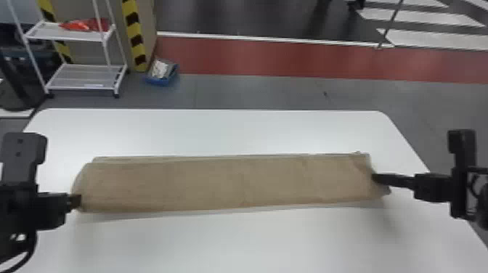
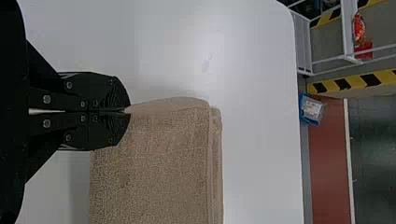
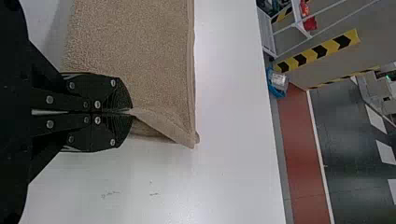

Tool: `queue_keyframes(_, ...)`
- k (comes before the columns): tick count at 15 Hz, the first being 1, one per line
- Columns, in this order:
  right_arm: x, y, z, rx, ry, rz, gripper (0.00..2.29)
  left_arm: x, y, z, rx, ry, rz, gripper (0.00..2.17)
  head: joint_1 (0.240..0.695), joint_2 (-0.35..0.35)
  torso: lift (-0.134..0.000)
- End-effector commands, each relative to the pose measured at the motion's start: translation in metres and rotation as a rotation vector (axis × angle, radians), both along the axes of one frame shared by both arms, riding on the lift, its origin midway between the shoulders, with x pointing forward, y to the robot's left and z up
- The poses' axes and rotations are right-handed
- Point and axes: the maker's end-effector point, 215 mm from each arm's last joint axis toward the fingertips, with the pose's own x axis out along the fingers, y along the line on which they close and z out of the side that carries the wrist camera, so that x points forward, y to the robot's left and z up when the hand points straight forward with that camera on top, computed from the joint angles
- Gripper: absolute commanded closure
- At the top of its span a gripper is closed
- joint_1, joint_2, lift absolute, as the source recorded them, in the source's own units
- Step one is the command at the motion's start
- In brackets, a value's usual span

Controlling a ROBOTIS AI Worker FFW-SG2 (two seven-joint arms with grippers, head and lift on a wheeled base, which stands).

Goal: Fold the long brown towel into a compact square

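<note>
My left end effector (image 1: 75,202) is closed on the left end of the brown towel (image 1: 232,181), pinching its edge. The towel lies as a long folded strip across the white counter (image 1: 218,132). At its right end, my right end effector (image 1: 377,178) is closed too, gripping the towel's other edge.

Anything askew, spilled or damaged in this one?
Slightly askew: an under layer of the towel peeks out along the far edge, and the right end creases where the right gripper pinches it. The table bears faint marks. I see no spill.
</note>
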Motion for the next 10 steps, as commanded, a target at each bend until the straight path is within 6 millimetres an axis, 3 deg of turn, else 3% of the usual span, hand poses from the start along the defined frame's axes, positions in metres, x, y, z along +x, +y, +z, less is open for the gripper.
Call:
queue_keyframes(1, -0.007, -0.002, -0.007, -0.004, 0.014, -0.003, 0.94, 0.001, -0.001, 0.001, -0.001, -0.002, 0.0, 1.14, 0.695, -0.116, -0.125)
queue_keyframes(2, -0.006, -0.003, -0.007, -0.012, 0.009, -0.001, 0.72, 0.0, -0.001, 0.0, -0.001, 0.0, -0.002, 0.76, 0.695, -0.117, -0.125)
queue_keyframes(3, -0.006, -0.004, -0.006, -0.019, 0.004, 0.001, 0.4, -0.001, -0.001, -0.001, 0.0, 0.001, -0.001, 0.24, 0.695, -0.118, -0.125)
queue_keyframes(5, -0.004, -0.007, -0.004, -0.032, -0.011, 0.001, 0.09, 0.0, 0.001, 0.001, 0.0, -0.004, 0.005, 0.1, 0.695, -0.122, -0.125)
queue_keyframes(8, 0.001, -0.024, 0.013, -0.037, -0.081, -0.03, 0.07, 0.001, 0.003, 0.008, 0.003, -0.022, 0.011, 0.09, 0.695, -0.124, -0.125)
queue_keyframes(10, 0.005, -0.029, 0.038, -0.012, -0.153, -0.052, 0.07, 0.002, 0.006, 0.011, 0.007, -0.037, 0.015, 0.09, 0.695, -0.134, -0.125)
